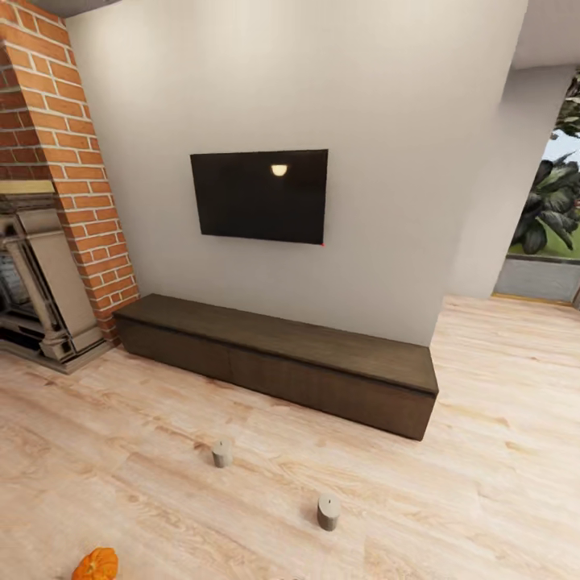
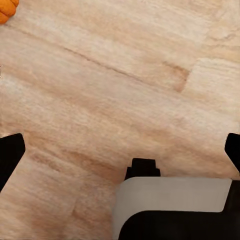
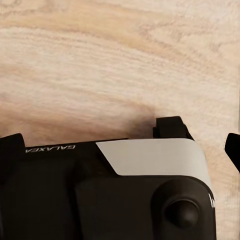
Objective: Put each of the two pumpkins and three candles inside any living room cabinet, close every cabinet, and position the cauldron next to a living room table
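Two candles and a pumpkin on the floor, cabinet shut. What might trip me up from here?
1. The candles stand upright on the floor; driving in could topple them.
2. The cabinet fronts show no handles, so opening may slip.
3. The pumpkin is round and could roll when nudged.

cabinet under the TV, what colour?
Dark brown wood cabinet, plain handle-less fronts. Shows best in the head view.
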